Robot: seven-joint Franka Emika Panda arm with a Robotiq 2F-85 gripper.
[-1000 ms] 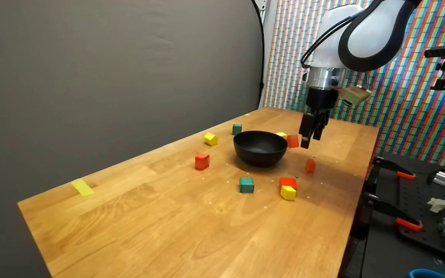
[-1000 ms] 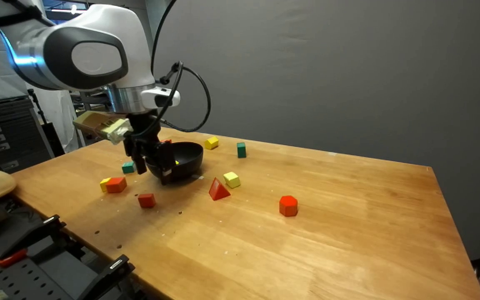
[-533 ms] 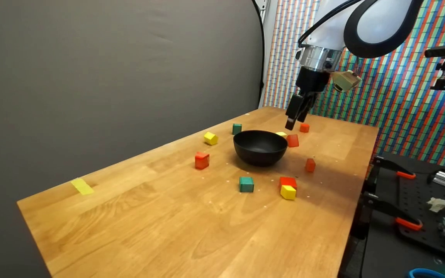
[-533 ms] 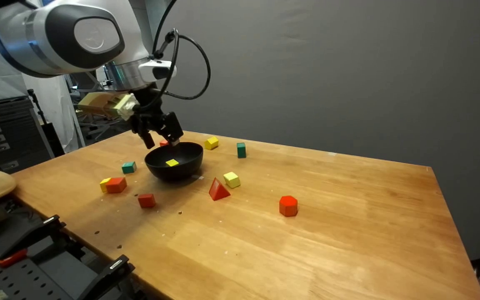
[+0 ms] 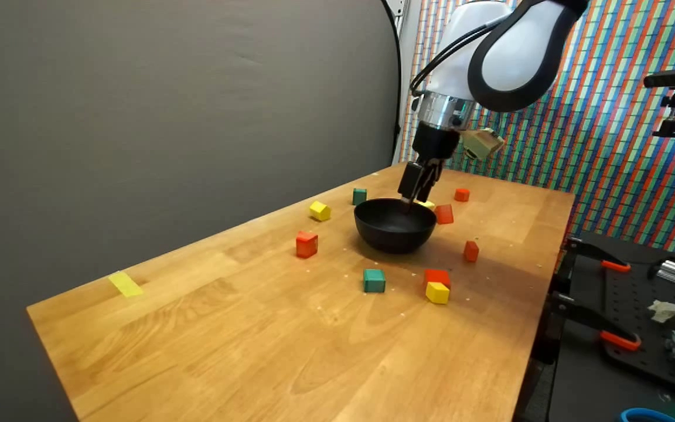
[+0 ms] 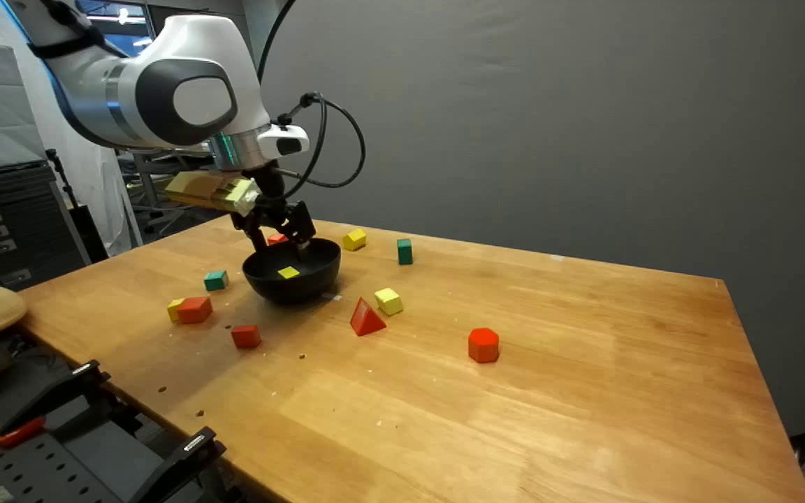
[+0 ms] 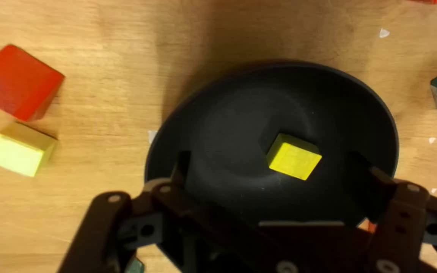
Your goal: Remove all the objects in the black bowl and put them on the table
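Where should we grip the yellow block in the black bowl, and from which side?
From above, I'd say, pinching two opposite side faces of the yellow block: the wall of the black bowl rings it, so a level approach looks blocked. In the wrist view the gripper stands open, one jaw either side, but the block sits skewed to them; a slight wrist turn should probably help.

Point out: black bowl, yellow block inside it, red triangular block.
Black bowl (image 5: 395, 242): in an exterior view, outer wall.
Yellow block (image 7: 295, 160): in the wrist view, bright face.
Red triangular block (image 6: 367, 321): in an exterior view, larger visible face.
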